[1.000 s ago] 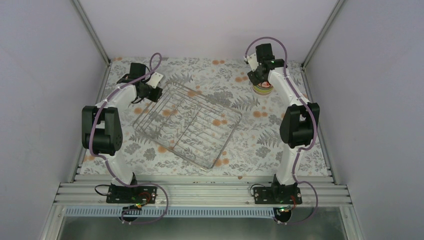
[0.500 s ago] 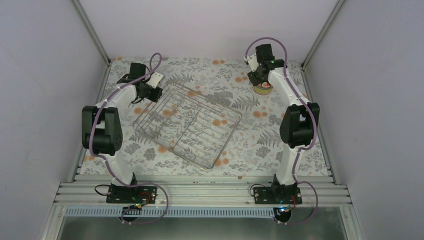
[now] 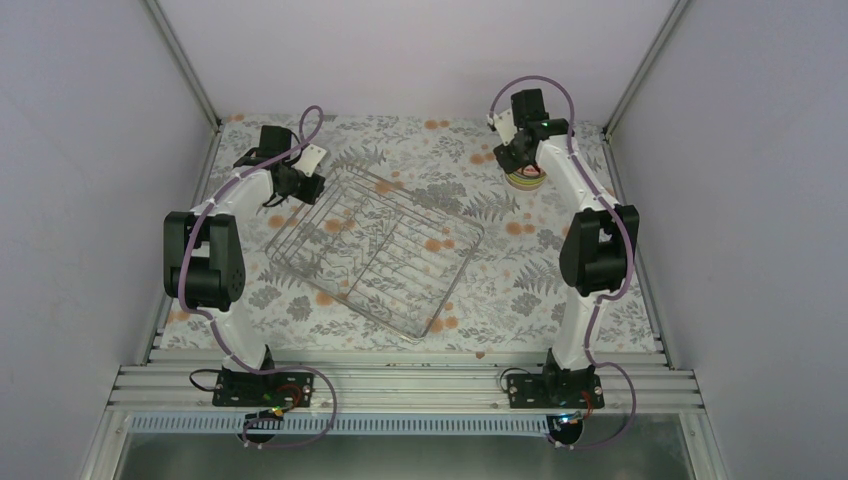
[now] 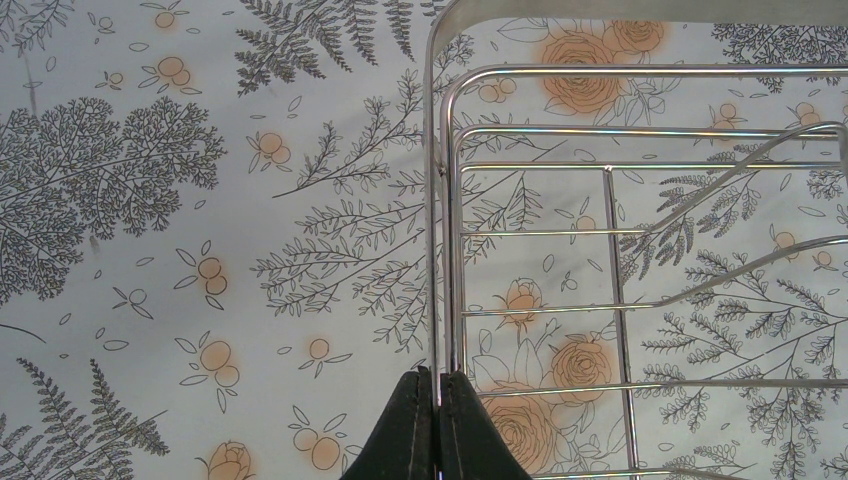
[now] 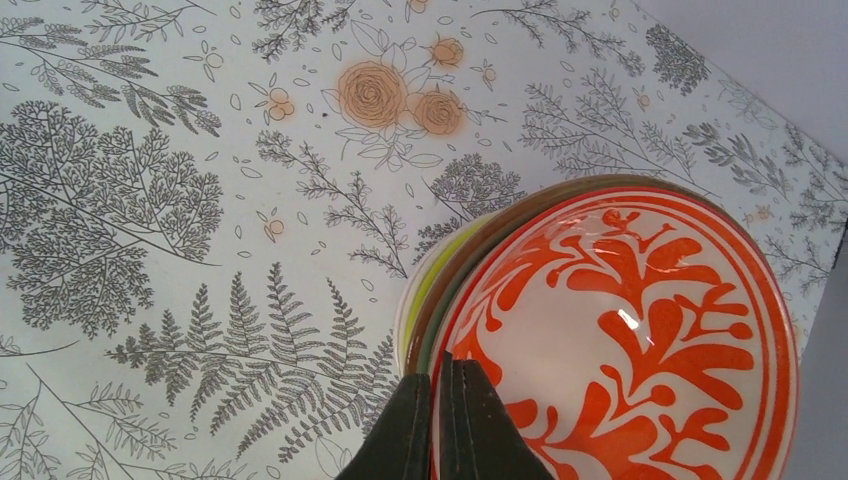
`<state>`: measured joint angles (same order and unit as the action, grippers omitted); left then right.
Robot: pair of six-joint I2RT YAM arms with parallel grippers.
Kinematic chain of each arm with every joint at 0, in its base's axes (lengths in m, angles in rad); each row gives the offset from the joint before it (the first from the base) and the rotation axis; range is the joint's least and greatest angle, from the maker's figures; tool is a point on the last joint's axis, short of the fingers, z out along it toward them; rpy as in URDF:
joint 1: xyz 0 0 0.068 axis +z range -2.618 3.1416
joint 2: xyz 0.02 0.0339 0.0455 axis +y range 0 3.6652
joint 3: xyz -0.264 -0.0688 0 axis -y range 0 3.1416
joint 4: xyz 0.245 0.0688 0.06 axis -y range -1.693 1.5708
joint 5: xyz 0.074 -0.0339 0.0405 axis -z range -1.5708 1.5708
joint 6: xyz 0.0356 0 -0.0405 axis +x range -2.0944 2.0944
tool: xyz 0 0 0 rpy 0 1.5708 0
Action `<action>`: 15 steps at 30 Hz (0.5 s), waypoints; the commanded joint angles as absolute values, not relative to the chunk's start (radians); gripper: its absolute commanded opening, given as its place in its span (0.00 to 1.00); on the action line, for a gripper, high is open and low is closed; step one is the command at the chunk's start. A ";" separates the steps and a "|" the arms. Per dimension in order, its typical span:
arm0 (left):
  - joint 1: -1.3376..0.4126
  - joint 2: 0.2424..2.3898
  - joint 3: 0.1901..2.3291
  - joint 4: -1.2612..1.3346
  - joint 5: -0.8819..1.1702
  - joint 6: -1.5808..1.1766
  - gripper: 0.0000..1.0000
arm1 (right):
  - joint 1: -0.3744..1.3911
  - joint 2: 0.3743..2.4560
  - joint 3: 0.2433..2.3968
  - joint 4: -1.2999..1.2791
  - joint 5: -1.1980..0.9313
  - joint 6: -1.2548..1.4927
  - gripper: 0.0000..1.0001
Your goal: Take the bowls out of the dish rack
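Two hands closed: left hand (image 4: 437, 385) on the diagonal dish rack (image 3: 375, 250); right hand (image 5: 438, 375) on the patterned bowl (image 5: 620, 330).

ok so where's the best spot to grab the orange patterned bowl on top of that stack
By its rim, from above, one finger inside, one outside. The orange-patterned bowl sits nested above the yellow-green bowl, so its outer wall is hidden; only the thin rim stands free. The right gripper pinches it there.
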<state>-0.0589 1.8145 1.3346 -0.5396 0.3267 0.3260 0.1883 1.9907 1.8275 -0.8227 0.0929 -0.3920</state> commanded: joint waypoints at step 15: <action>-0.052 1.707 1.312 -0.596 0.349 0.317 0.76 | 0.215 1.614 1.731 -0.791 -0.209 -0.369 1.00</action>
